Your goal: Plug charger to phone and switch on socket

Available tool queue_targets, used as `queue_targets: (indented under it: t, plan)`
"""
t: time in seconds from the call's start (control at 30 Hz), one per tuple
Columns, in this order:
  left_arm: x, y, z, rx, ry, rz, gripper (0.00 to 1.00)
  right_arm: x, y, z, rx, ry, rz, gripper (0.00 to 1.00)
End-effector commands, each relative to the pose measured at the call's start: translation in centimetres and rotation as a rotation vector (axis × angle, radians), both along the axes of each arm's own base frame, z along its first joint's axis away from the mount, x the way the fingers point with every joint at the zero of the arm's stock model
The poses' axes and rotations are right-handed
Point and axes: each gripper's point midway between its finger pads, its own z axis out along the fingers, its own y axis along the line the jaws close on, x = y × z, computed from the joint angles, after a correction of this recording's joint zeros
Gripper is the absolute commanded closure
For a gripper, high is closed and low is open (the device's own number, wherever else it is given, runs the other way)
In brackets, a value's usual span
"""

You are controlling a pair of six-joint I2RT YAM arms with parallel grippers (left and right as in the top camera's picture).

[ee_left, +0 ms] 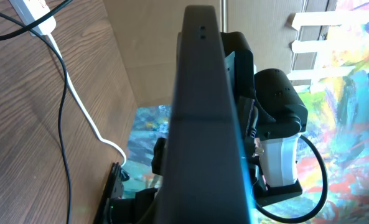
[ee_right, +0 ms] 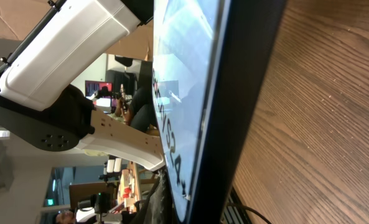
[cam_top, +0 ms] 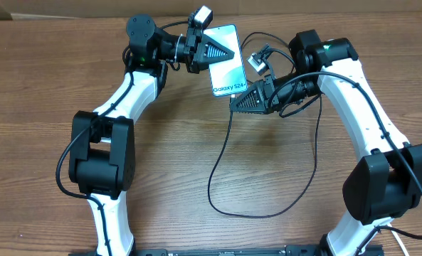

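Note:
The phone is held off the table at the back centre, screen up, showing "Galaxy S24". My left gripper is shut on its upper part; in the left wrist view the phone fills the middle, edge-on. My right gripper sits at the phone's bottom edge, shut on the charger connector, its fingers hidden in the right wrist view behind the phone. The charger's black cable hangs from there and loops across the table. The socket shows only at the top left of the left wrist view.
The socket's thin white cord shows beside the black cable in the left wrist view. The cable loop reaches the front centre of the table. Cardboard stands along the back edge.

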Motion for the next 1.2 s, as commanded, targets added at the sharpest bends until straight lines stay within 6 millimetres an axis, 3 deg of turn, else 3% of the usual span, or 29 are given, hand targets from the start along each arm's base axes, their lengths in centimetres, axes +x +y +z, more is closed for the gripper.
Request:
queue_targets:
  t: [0.0,1.17]
  plan:
    - [-0.6,-0.5,1.2,-0.002,-0.037,-0.031,0.96,-0.1,0.0,1.7,0.025,-0.055,0.002,0.96]
    - [-0.6,-0.5,1.2,0.002,-0.018,-0.031,0.96,-0.6,1.1,1.9,0.043,-0.068,0.032,0.97]
